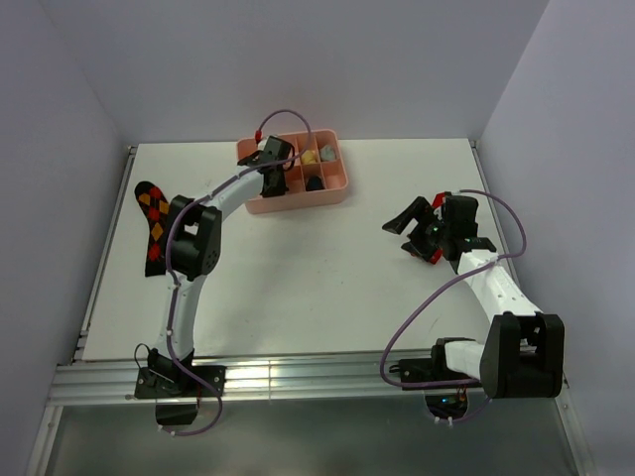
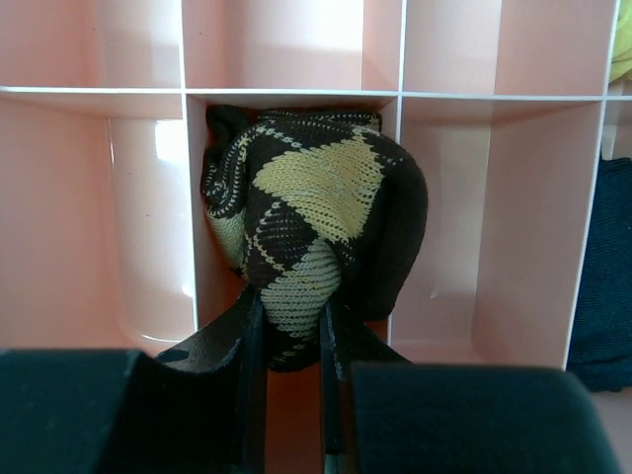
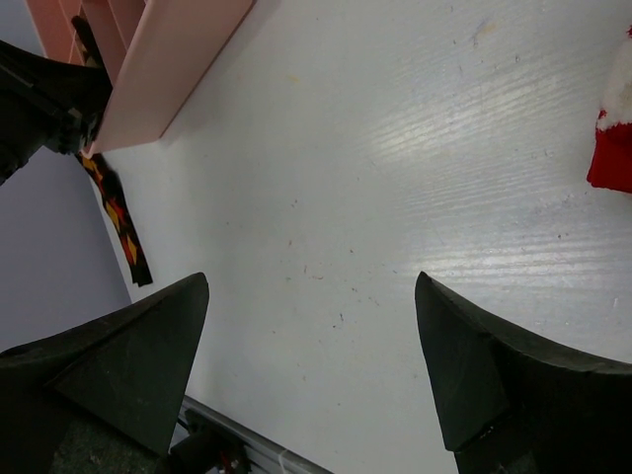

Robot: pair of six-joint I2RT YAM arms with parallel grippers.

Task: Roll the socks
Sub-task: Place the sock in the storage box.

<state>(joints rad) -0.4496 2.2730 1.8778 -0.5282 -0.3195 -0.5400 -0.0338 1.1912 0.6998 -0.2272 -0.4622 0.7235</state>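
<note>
Here the left claw (image 2: 291,318), nearly closed, pinches the lower end of the rolled tan-diamond sock (image 2: 316,197). That sock sits straight ahead of it, inside one compartment of the pink tray (image 2: 118,217). The right claw (image 3: 311,286) hangs wide and empty over the table (image 3: 395,148), with the red sock (image 3: 612,158) just beside it. The orange-diamond sock (image 1: 152,213) lies flat by the left arm (image 1: 193,238), its length running near to far, so it is likely that arm's to take.
</note>
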